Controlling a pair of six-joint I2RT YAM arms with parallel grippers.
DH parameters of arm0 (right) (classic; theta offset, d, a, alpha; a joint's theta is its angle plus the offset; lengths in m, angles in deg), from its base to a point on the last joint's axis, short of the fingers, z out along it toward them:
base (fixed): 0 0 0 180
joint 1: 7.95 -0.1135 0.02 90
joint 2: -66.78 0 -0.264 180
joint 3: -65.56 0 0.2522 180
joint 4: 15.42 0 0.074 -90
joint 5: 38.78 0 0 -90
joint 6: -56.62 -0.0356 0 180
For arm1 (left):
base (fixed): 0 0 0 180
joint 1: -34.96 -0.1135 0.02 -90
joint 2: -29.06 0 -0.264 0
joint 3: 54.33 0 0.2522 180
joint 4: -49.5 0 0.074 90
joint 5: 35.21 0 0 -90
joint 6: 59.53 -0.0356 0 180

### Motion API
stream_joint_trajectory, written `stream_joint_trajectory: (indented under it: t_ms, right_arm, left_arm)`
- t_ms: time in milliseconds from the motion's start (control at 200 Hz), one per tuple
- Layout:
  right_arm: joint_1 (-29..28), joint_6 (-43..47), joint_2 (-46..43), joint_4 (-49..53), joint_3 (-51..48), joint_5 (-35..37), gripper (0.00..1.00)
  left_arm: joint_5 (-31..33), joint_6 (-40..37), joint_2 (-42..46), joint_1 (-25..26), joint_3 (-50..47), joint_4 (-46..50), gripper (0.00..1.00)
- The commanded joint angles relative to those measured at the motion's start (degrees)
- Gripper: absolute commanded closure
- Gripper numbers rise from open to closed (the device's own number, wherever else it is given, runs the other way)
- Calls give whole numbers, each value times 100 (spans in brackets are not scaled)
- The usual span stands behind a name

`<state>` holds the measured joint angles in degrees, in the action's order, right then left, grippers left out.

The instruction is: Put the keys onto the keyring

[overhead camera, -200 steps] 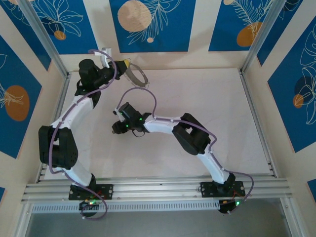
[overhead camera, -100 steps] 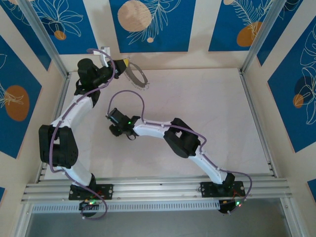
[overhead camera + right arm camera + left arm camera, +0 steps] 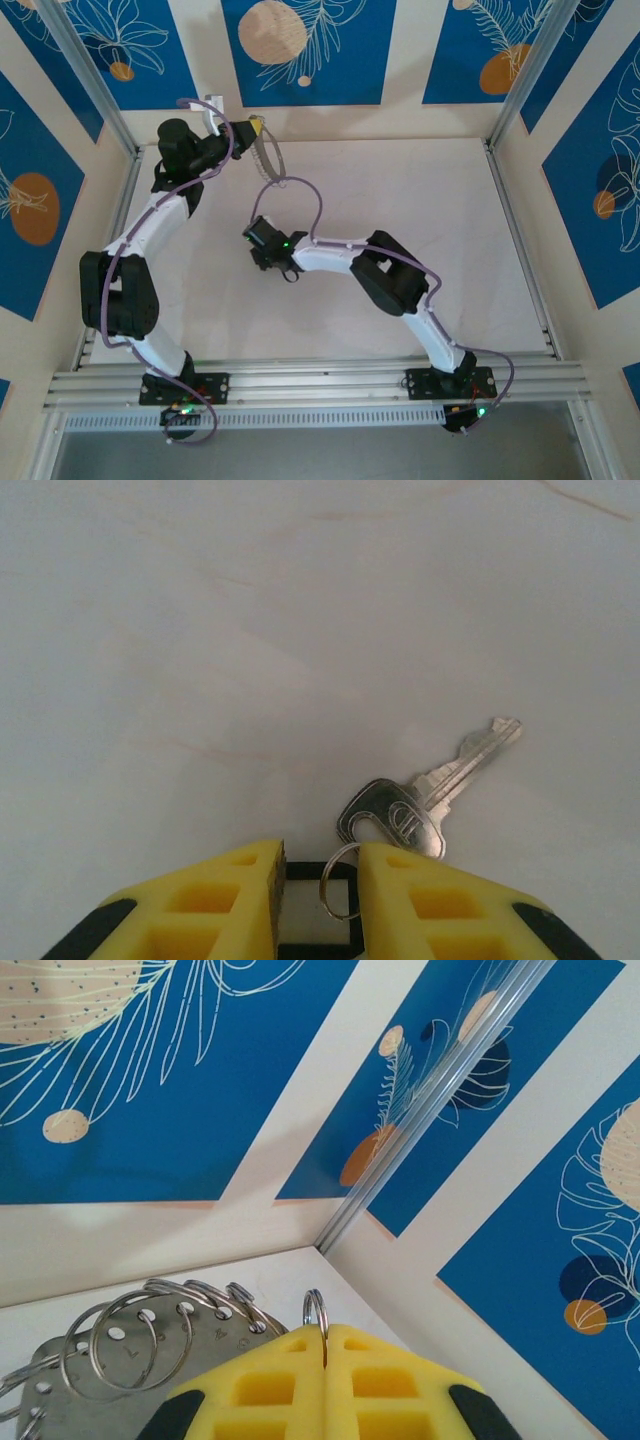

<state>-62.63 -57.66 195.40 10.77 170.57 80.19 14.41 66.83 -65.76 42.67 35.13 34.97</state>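
My left gripper point(image 3: 325, 1332) is raised at the table's far left corner, also visible from above point(image 3: 256, 125). Its yellow pads are shut on one small split ring point(image 3: 314, 1293) of the keyring point(image 3: 95, 1405), a silvery holed plate edged with wire rings. From above, the keyring point(image 3: 270, 160) hangs at a slant. My right gripper point(image 3: 322, 855) points down over the middle left of the table point(image 3: 260, 245). Its fingers press both sides of a black-framed tag point(image 3: 300, 870). A small ring point(image 3: 324, 890) links this tag to the silver key point(image 3: 400, 815), which points away to the right.
A metal rail point(image 3: 120, 225) runs along the table's left edge and another point(image 3: 520, 250) along the right. Blue patterned walls close in the back corner point(image 3: 340, 1225) near my left gripper. Pale bare table point(image 3: 250, 630) spreads out beyond the key.
My right gripper swung left, then back to the right and farther from the bases. Its jaws have narrowed. The keyring in my left gripper swung a little.
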Motion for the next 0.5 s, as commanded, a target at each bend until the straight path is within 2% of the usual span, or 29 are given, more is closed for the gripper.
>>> stream_joint_trajectory:
  t_ms: [0, 260, 495]
  right_arm:
    - [174, -393, -250, 352, -660, 237, 73]
    - [632, -725, -1072, 129, -1923, 285, 73]
    - [1260, -1015, -1918, -141, -3089, 146, 73]
  left_arm:
    - [-150, 157, 6, -53, 94, -452, 100]
    - [-146, 218, 112, 149, 42, -503, 100]
    - [-1, 107, 227, 550, -101, -397, 100]
